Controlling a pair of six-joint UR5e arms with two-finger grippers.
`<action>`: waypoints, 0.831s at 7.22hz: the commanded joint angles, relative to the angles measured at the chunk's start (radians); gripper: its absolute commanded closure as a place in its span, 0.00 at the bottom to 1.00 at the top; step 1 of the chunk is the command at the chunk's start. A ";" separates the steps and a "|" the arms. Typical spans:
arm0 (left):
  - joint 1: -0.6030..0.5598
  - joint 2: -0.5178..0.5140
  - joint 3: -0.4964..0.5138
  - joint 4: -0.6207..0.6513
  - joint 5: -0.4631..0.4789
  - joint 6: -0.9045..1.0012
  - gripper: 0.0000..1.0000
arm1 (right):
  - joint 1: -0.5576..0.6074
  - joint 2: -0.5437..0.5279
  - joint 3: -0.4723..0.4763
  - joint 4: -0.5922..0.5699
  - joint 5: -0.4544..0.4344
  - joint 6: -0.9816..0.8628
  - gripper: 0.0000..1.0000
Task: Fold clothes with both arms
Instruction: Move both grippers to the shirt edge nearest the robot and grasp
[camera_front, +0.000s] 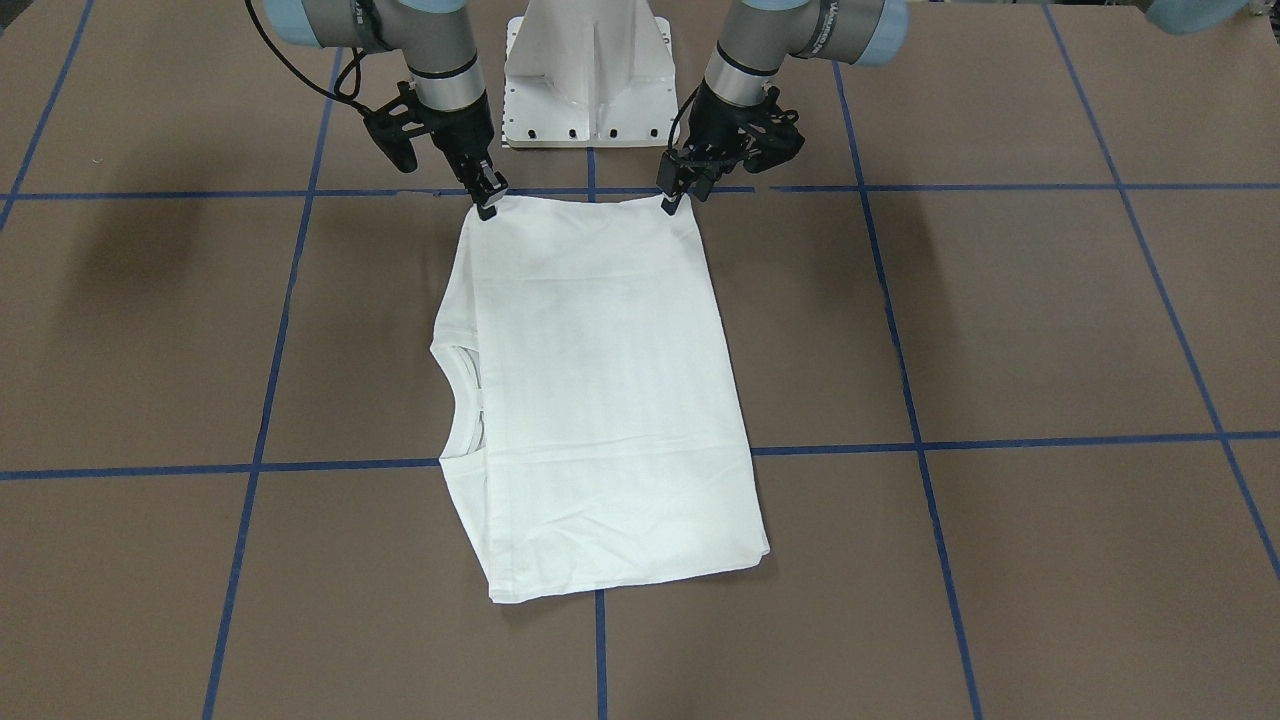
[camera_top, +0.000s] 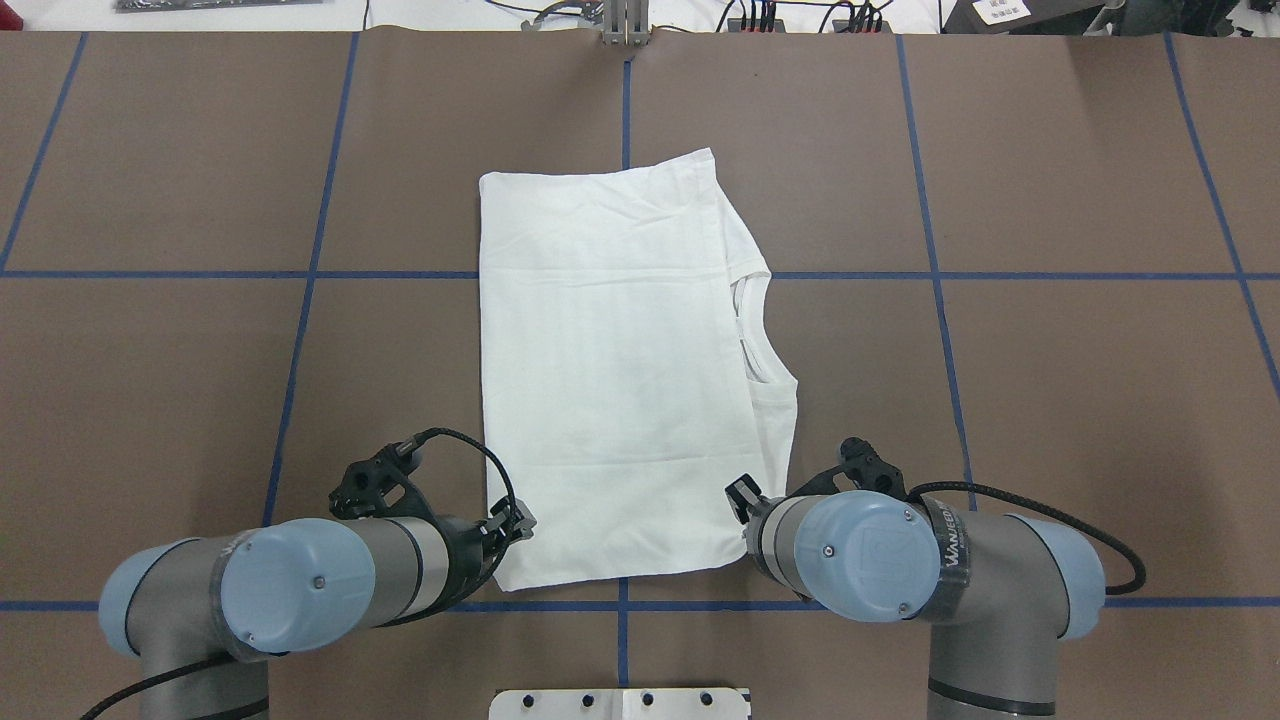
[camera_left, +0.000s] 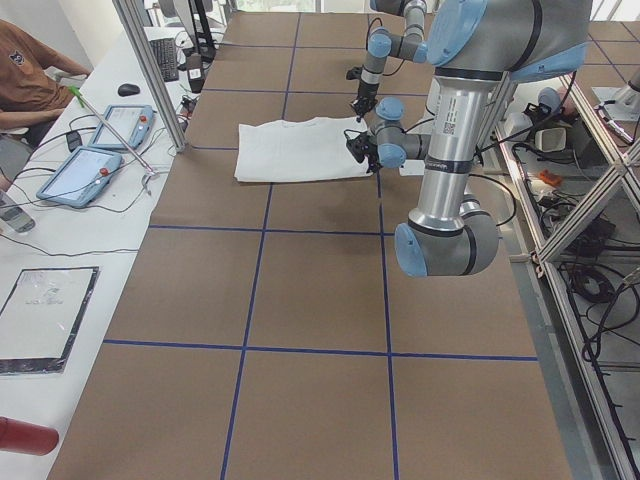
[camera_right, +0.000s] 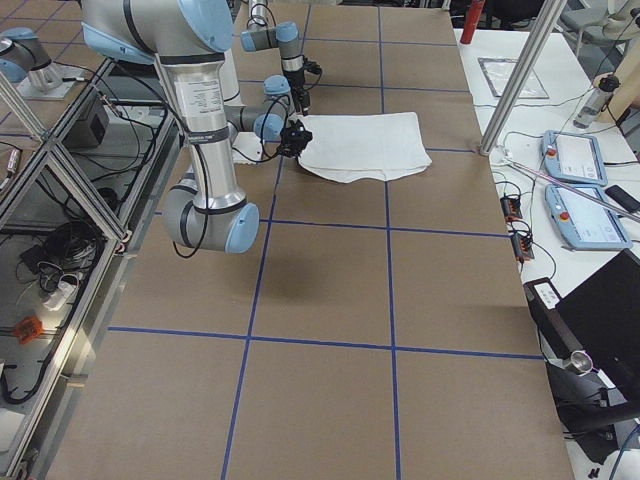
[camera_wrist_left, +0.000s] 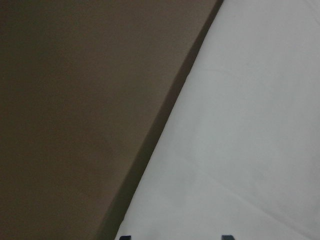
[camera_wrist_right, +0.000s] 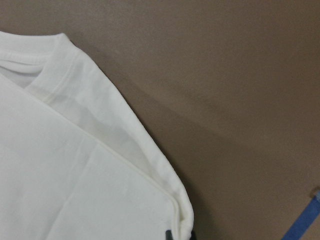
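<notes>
White T-shirt (camera_top: 610, 380) lay folded flat at centre of brown table (camera_top: 1050, 420), seen from overhead. Collar (camera_top: 745, 330) was at the shirt's 3 o'clock edge. Left gripper (camera_top: 512, 528) was at the 7 o'clock corner. In the left wrist view its fingertips (camera_wrist_left: 125, 237) stood apart over the cloth, not clamped. Right gripper (camera_top: 742, 497) was at the 5 o'clock corner, jaws pinched together on that corner. Blue tape lines (camera_top: 300, 275) crossed the table.

T-shirt (camera_front: 610, 400): plain white. Tabletop (camera_front: 1050, 320): brown, gridded with blue tape lines (camera_front: 1000, 187). Left claw (camera_front: 672, 200) and right claw (camera_front: 487, 205): black.
</notes>
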 joint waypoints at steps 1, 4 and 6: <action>0.057 -0.001 0.012 0.013 0.035 -0.043 0.33 | -0.001 0.000 0.002 0.000 0.000 0.000 1.00; 0.054 -0.004 0.018 0.013 0.038 -0.043 0.63 | -0.001 0.000 0.002 0.000 0.000 0.000 1.00; 0.051 -0.004 0.015 0.013 0.038 -0.036 1.00 | -0.001 -0.002 0.000 0.000 0.000 0.002 1.00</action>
